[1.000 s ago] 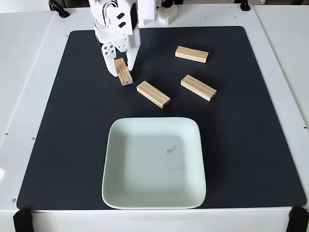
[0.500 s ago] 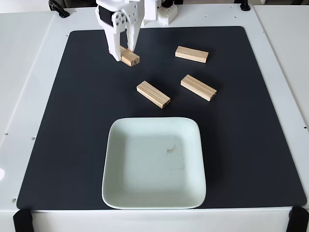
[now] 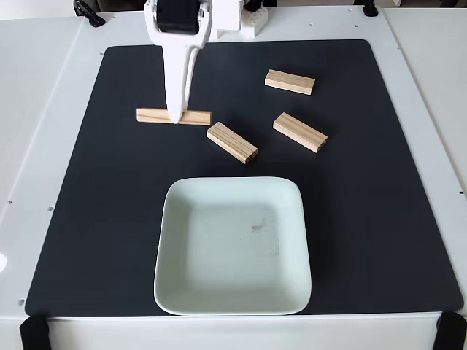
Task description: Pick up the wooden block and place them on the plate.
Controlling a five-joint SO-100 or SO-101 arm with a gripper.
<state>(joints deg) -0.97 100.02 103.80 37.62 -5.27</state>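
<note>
Wooden blocks, four light pine bars, are on or above the far half of a black mat [image 3: 87, 219] that covers a white table [image 3: 36, 109]. One block [image 3: 155, 115] is clamped crosswise in the white gripper [image 3: 176, 117], whose fingers come down from the far edge of the mat and close on the bar near its middle; the bar lies level, parallel to the far edge, with both ends sticking out past the fingers. It is lifted well off the mat. Just beside its right end lies a second block [image 3: 231, 142], angled diagonally, close to but apart from the held one. A third block [image 3: 300, 132] lies further right at a similar diagonal, and a fourth [image 3: 290, 82] rests nearer the far right corner, almost parallel to the far edge. The plate [image 3: 175, 284], a pale mint-white square dish with rounded corners and a small smudge at its centre, sits at the near edge of the mat, holding no blocks.
</note>
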